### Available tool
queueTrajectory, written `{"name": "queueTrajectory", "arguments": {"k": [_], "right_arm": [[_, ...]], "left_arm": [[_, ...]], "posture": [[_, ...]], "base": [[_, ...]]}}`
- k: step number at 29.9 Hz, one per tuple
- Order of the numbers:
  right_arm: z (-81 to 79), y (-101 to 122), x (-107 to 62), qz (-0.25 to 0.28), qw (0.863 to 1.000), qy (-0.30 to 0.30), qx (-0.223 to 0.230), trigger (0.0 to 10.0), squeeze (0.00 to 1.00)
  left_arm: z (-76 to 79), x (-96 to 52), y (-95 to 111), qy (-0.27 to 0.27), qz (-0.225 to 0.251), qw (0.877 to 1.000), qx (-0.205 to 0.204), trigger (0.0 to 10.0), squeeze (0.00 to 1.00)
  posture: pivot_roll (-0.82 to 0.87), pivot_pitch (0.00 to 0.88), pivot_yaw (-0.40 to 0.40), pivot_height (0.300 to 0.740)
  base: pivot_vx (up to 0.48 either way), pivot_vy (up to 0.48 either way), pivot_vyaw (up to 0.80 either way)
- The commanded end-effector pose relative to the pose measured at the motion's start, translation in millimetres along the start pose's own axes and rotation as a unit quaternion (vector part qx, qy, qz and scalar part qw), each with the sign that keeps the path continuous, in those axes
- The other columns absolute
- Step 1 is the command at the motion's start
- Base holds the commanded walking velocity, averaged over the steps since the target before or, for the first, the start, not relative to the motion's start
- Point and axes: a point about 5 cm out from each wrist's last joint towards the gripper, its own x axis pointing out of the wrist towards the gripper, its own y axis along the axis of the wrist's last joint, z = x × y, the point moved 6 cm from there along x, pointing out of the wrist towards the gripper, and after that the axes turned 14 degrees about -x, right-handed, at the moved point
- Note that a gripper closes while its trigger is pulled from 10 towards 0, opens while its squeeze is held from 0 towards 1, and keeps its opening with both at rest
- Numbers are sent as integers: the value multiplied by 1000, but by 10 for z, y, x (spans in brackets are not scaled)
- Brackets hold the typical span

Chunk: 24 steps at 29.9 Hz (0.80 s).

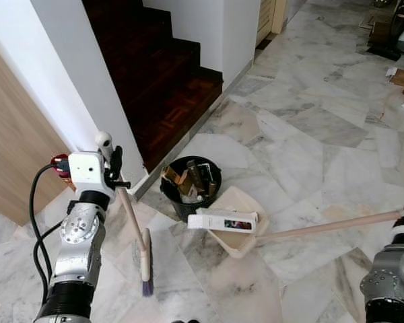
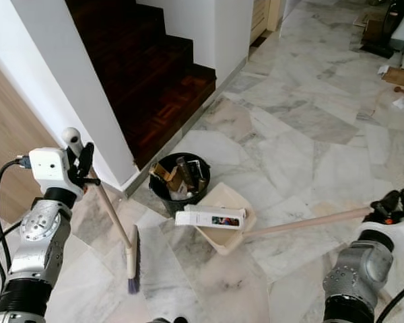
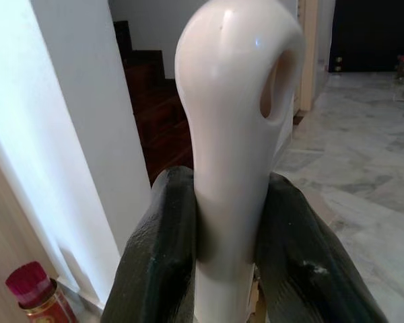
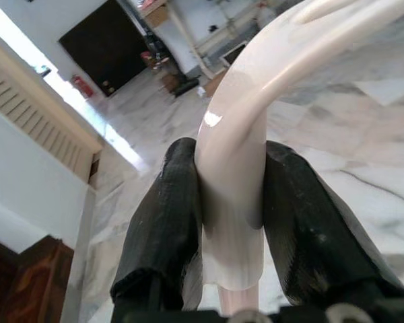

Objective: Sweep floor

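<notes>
Left gripper (image 3: 229, 269) has its jaws clamped on the pale cap of the broom (image 1: 139, 239), bristles down on the marble floor (image 1: 310, 121) beside the stairs, handle tilted so it can drag toward the dustpan (image 1: 237, 225). Right gripper (image 4: 232, 222) has its jaws squeezed round the dustpan's long handle, holding the pan flat beside the black bin (image 1: 190, 183), mouth open to the broom. A white box (image 1: 222, 220) lies across the pan, likely ready to tip into the bin.
</notes>
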Motion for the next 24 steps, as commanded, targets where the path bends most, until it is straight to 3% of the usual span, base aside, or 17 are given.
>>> {"name": "queueTrajectory", "arguments": {"k": [1,11,15,24], "right_arm": [[-124,134,26,24,999,19,12,10000,0],[-438,191,34,35,996,75,-17,10000,0],[-506,190,30,35,995,86,-26,10000,0],[-615,136,-6,27,995,98,-16,10000,0]], "left_arm": [[16,33,132,-7,26,1000,9,10000,0],[5,10,122,-4,28,1000,11,10000,0],[4,10,122,-4,28,1000,12,10000,0],[13,6,122,-8,29,999,16,10000,0]], "posture": [[43,78,85,740],[43,83,72,740],[43,74,69,740],[47,49,68,740]], "base": [[0,0,0],[0,0,80],[0,0,764],[0,0,0]]}}
